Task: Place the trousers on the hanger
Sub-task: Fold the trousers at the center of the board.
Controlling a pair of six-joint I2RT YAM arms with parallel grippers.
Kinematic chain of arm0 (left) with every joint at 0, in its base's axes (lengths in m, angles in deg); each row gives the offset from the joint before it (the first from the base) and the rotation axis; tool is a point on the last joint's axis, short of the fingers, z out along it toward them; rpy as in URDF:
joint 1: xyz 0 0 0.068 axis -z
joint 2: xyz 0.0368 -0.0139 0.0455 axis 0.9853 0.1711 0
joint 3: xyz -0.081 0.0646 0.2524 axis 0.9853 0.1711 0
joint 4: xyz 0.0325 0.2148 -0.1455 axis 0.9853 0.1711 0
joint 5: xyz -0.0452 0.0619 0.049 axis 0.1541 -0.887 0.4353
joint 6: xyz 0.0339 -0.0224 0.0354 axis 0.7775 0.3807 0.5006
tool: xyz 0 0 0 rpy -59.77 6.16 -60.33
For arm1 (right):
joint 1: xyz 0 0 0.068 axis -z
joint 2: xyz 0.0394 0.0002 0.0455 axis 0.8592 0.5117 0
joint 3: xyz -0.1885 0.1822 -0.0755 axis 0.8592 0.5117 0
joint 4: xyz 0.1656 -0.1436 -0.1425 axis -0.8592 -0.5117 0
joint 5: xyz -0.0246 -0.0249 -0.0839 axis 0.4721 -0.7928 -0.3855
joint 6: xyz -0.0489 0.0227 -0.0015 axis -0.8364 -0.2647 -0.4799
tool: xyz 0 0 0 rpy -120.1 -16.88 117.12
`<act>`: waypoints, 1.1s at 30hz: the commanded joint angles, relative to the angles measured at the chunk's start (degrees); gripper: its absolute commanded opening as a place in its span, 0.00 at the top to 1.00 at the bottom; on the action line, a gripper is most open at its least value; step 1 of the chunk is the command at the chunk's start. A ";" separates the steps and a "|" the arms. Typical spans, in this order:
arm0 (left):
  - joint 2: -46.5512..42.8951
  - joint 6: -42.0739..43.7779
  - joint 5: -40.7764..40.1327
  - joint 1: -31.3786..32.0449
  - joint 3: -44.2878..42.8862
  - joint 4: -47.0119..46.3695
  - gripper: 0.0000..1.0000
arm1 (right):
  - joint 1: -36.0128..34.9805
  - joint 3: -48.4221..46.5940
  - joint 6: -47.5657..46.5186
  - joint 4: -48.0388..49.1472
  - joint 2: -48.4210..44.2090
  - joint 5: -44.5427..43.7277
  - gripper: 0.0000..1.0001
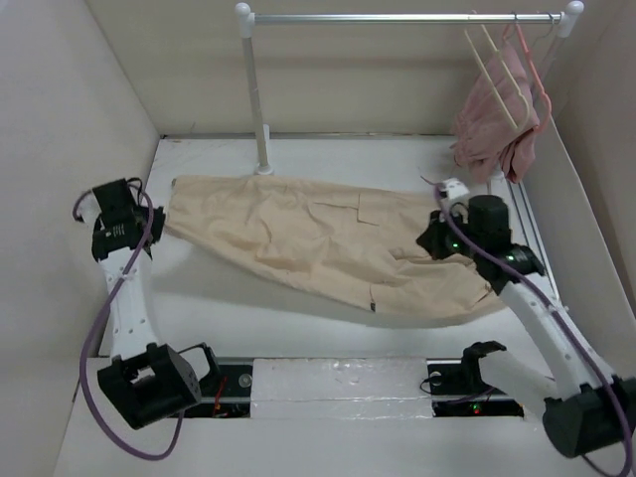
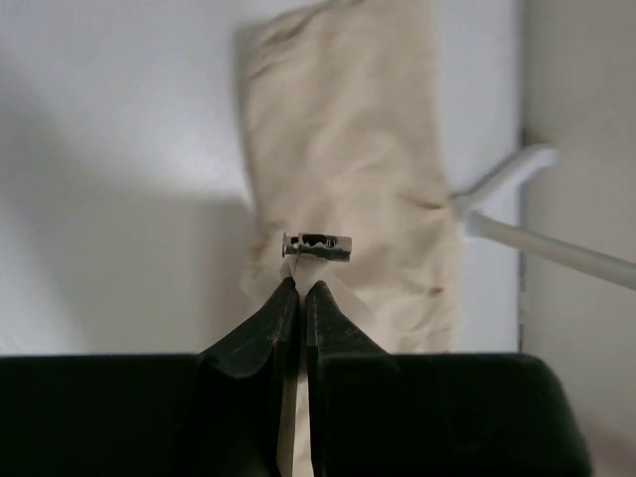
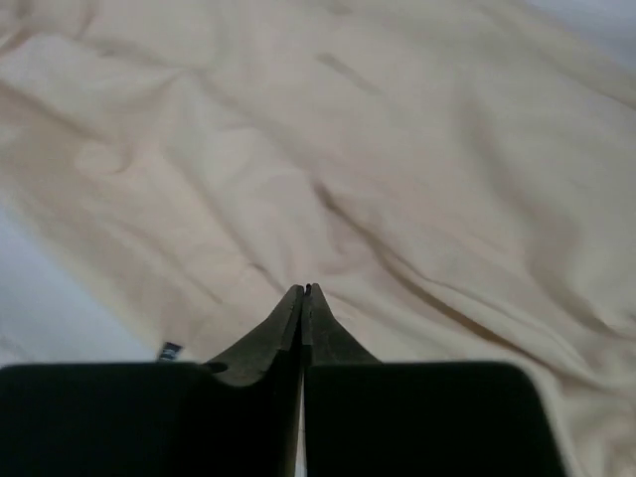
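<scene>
The beige trousers (image 1: 328, 238) lie flat across the table, reaching from the left arm to the right arm. My left gripper (image 1: 159, 214) is at their left end. In the left wrist view its jaws (image 2: 301, 286) are shut on a pale tab of the trousers (image 2: 348, 149) that carries a small metal clasp (image 2: 316, 244). My right gripper (image 1: 437, 238) is up above the right end; its shut tips (image 3: 304, 289) hold nothing. The cream hanger (image 1: 497, 75) hangs on the rail at the top right, away from both grippers.
A dusty-pink garment (image 1: 492, 129) and a thin pink hanger (image 1: 538, 60) hang beside the cream one on the rail (image 1: 397, 17). The rail's white post (image 1: 256, 99) stands behind the trousers, with its foot (image 2: 497, 179) beside the leg. Walls close in on the left, back and right.
</scene>
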 commanded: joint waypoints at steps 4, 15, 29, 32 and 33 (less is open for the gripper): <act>-5.42 8.76 -15.96 11.70 -16.18 5.95 1.00 | 17.26 -7.95 3.75 -22.60 -8.06 -25.02 0.27; -14.47 10.53 -21.24 22.80 -7.23 8.16 1.00 | 27.22 1.16 13.32 -30.56 -6.47 -32.90 0.26; -15.44 15.37 -19.84 23.50 -8.81 5.08 1.00 | 34.43 16.09 27.21 -18.18 -5.68 -24.38 0.45; -14.74 15.19 -19.66 23.50 -8.90 4.73 1.00 | 34.95 17.50 26.25 -16.07 -2.61 -23.59 0.49; -14.65 15.19 -19.83 23.50 -8.81 4.64 1.00 | 34.95 17.68 25.98 -15.01 -2.17 -23.76 0.49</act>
